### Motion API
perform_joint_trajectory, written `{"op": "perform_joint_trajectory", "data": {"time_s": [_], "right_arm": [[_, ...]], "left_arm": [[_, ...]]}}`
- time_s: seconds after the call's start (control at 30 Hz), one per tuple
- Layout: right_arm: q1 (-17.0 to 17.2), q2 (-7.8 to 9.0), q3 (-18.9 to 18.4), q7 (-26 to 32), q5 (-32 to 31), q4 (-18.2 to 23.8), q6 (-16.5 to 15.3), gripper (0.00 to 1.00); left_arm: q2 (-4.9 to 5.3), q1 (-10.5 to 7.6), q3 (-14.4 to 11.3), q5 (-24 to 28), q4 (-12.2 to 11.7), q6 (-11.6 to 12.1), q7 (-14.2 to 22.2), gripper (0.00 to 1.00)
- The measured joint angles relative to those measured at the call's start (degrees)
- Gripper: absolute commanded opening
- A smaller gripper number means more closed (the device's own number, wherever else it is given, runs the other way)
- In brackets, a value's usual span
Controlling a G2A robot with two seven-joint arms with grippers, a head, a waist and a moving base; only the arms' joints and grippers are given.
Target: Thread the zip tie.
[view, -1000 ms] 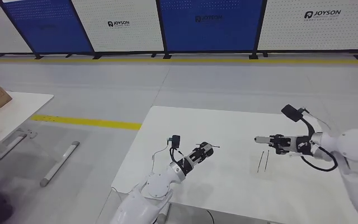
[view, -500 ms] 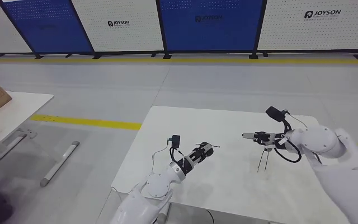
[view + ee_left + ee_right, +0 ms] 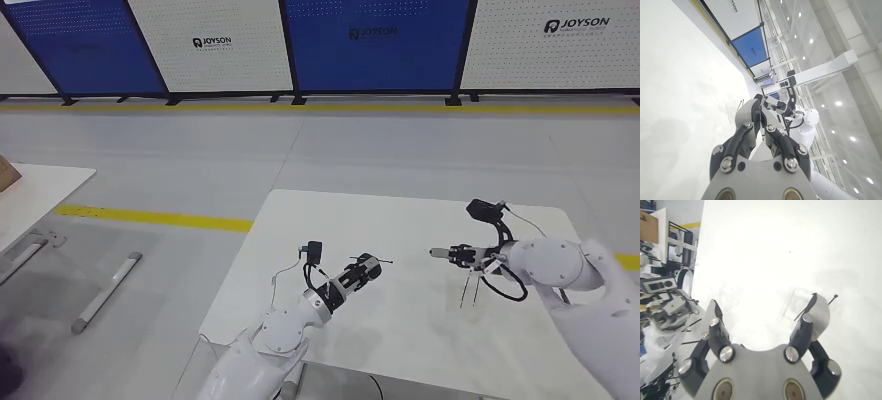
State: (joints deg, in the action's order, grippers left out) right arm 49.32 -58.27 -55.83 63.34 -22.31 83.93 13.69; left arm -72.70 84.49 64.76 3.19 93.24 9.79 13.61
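Your left gripper (image 3: 368,266) sits over the left half of the flat white table (image 3: 330,225). Its fingers (image 3: 746,113) are pressed together on a thin black plastic zip tie (image 3: 386,262), and the tie's free end pokes out past the tips toward the other arm. Across from it, your right gripper (image 3: 440,253) hangs above the tabletop with its fingers (image 3: 716,311) spread wide. The two grippers point at each other, with a clear gap between them. Under the right wrist you've got two black zip ties (image 3: 466,289) standing up, side by side in a clear holder on the table, and neither gripper is touching them.
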Motion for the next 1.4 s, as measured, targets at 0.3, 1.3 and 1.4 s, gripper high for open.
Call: {"op": "perform_joint_trajectory", "data": {"time_s": [0.3, 1.3, 1.4], "right_arm": [[1.7, 0.75, -0.8, 1.6, -5.4, 2.3, 2.9, 1.0], [3.1, 1.35, -0.2, 11.5, -6.7, 5.7, -0.1, 1.0], [2.4, 1.12, -0.4, 11.2, -5.6, 4.5, 1.5, 1.0]], "left_arm": [[0.0, 0.0, 0.0, 0.0, 0.0, 0.0, 0.0, 0.0], [0.0, 0.0, 0.0, 0.0, 0.0, 0.0, 0.0, 0.0], [0.0, 0.0, 0.0, 0.0, 0.0, 0.0, 0.0, 0.0]]}}
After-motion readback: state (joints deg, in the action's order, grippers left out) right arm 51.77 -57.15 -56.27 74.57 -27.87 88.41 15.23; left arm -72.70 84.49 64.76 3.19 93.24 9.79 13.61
